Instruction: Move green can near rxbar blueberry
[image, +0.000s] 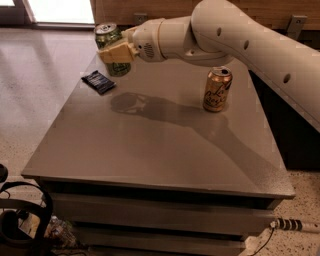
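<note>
The green can (111, 40) has green and white sides and a silver top. It is held upright above the far left part of the grey table (150, 145). My gripper (116, 52) is shut on the green can, its tan fingers (117, 51) clamped across the can's side. The rxbar blueberry (98, 81), a flat dark navy wrapper, lies on the table near its left edge, just below and left of the can. The can's shadow falls on the table to the right of the bar.
A gold can (217, 90) with script lettering stands upright on the right part of the table, under my arm (240, 40). The table's left edge runs close to the bar. Cables and black gear (20, 225) lie on the floor at the lower left.
</note>
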